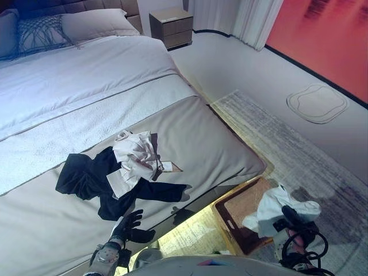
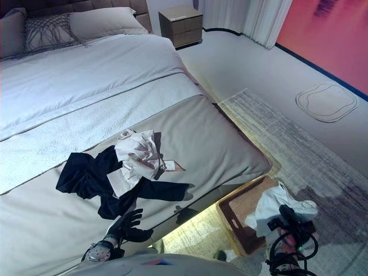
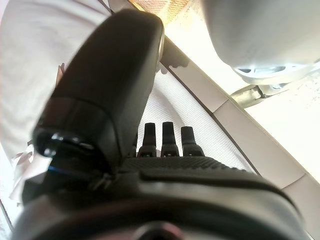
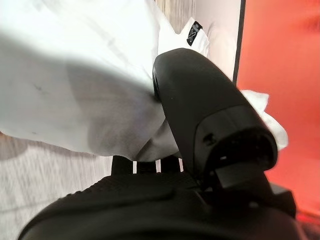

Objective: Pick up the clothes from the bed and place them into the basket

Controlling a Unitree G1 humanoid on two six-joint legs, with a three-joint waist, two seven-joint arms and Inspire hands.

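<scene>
A dark navy garment [image 1: 86,175] lies spread on the beige bed cover [image 1: 218,138], and a crumpled white garment [image 1: 136,155] rests on top of it. My left hand [image 1: 129,227] hovers open over the cover near the bed's foot edge, just short of the navy cloth; its fingers [image 3: 172,137] show straight in the left wrist view. My right hand [image 1: 296,224] is shut on a second white garment [image 1: 275,208], pinched between thumb and fingers [image 4: 100,90]. That cloth hangs above the brown woven basket [image 1: 238,207] on the floor beside the bed.
A grey rug [image 1: 299,144] lies under the basket. A nightstand [image 1: 171,26] stands at the bed's head, with pillows [image 1: 92,23] to its left. Curtains [image 1: 253,20], a red wall [image 1: 328,34] and a flat oval floor mat [image 1: 317,103] are at the far right.
</scene>
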